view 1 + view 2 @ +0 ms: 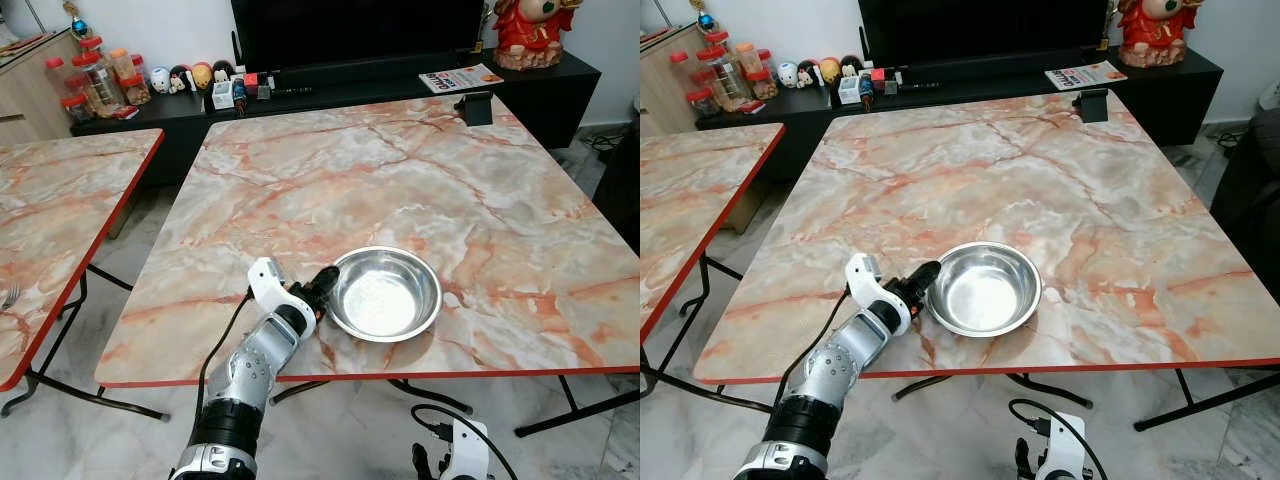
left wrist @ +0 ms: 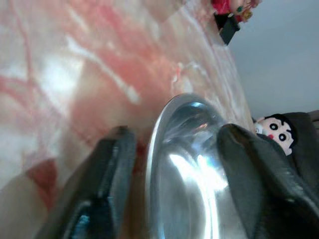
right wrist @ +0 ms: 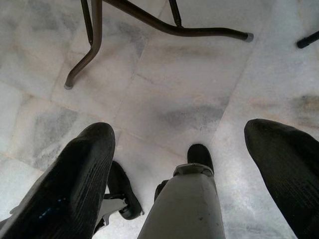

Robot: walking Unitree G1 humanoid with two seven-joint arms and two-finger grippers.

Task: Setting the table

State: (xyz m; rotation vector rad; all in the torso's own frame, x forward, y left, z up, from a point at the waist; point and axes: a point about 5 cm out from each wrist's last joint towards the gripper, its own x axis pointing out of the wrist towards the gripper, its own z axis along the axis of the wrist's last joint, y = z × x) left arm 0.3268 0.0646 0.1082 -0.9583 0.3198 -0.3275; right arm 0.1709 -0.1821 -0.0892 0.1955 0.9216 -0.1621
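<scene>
left eye view — the steel bowl is sitting upright on the marble table, near the front red edge and a little toward the robot's left of centre. the left gripper is reaching in from below the table edge, the silver forearm angling up and forward with the white wrist housing raised above the tabletop, the black fingers meeting the bowl's near-left rim. judgement: the bowl is lying close to the edge because that is within easy reach of the arm. a second marble table is standing well apart on the left, and a black tv console with jars and toys is running along the wall behind.

right eye view — same scene; the forearm is lying low, almost level with the tabletop, the fingers pointing along the surface at the rim.

left wrist view — the two fingers are standing spread, one outside the bowl wall over the marble, the other over the bowl's inside, so the rim is running between them. neither pad is visibly pressing on the metal; judgement: the grip is either just let go or not yet closed.

right wrist view — the right gripper is hanging idle over the tiled floor, fingers spread wide and holding nothing, table legs showing beyond.
</scene>
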